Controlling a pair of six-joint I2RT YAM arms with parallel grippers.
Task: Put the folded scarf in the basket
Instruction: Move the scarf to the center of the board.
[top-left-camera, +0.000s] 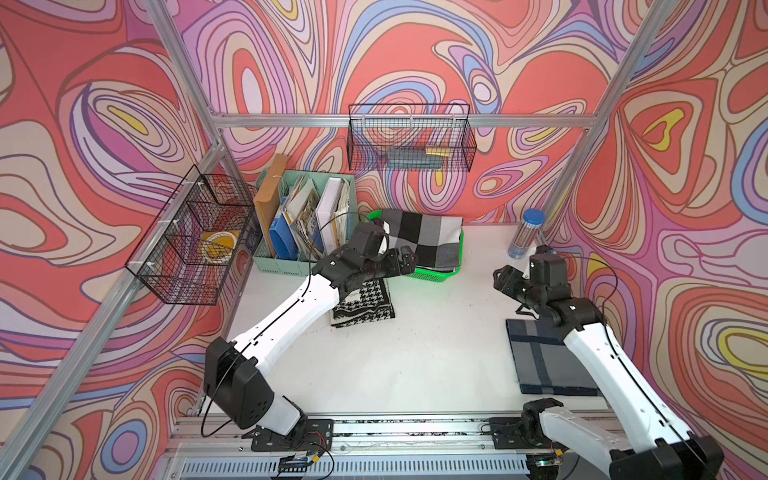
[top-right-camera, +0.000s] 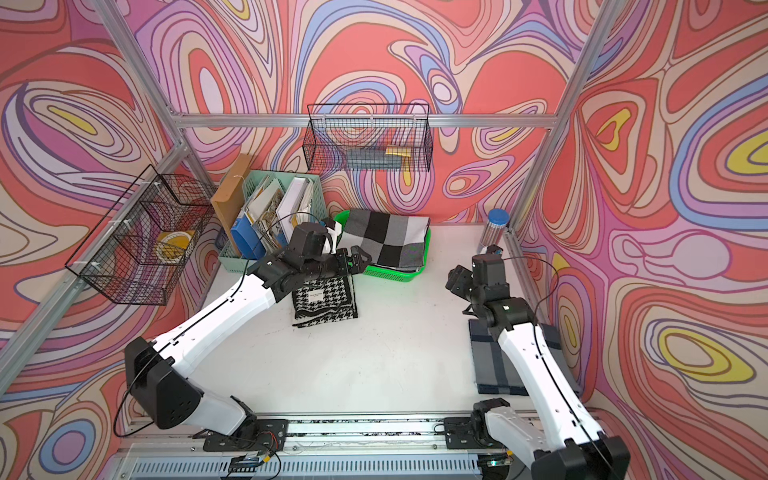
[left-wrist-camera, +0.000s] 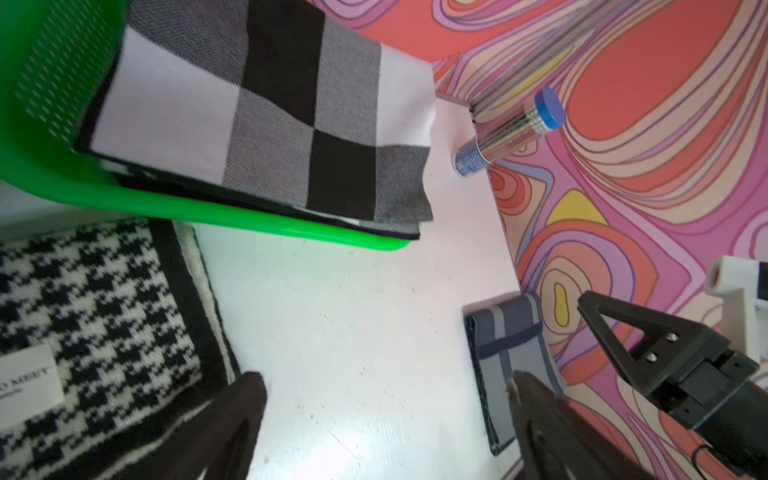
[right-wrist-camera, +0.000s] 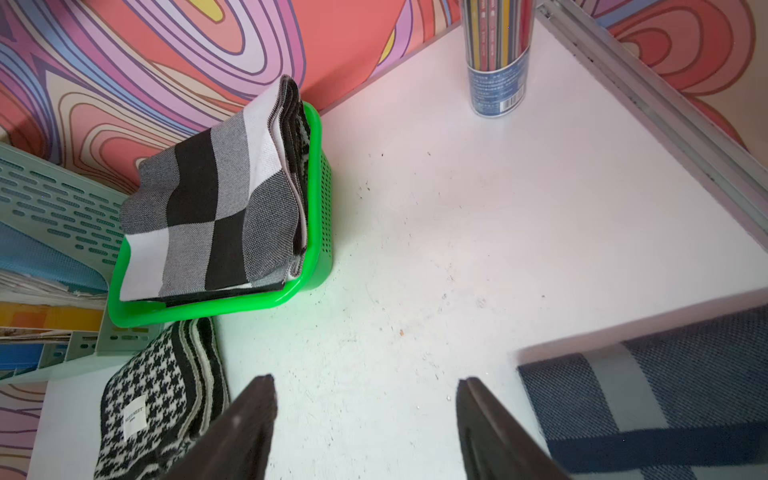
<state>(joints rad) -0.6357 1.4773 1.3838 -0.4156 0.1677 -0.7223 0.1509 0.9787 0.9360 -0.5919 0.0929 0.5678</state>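
Two pincers are in view and neither holds anything. The checked scarf (top-left-camera: 428, 241), folded in black, white and grey squares, lies in the bright green basket (top-left-camera: 432, 275) at the back of the white table (top-left-camera: 415, 353), just beside the mint green file organiser (top-left-camera: 299, 224). It fills the basket and rises above the rim. In the left wrist view one corner of the scarf (left-wrist-camera: 266, 116) reaches out past the basket's rim (left-wrist-camera: 208, 214). The left gripper (top-left-camera: 405, 259) hangs by the basket's near left corner, above a houndstooth scarf (top-left-camera: 365, 303) that lies on the table against the basket. Its jaws stand wide apart with only bare table between them (left-wrist-camera: 384, 378), and the checked scarf lies ahead of the fingertips, apart from them. The right gripper (top-left-camera: 500, 276) is well apart from the basket, off to the basket's right and nearer the front, over bare table. Its jaws are also spread and empty (right-wrist-camera: 365, 379), and from there the checked scarf (right-wrist-camera: 216, 216) and the basket (right-wrist-camera: 320, 174) are seen across open table. A blue-grey plaid scarf (top-left-camera: 548, 357) lies flat under the right arm, and a clear tube of pencils (top-left-camera: 525, 235) with a blue cap stands in the far right corner.
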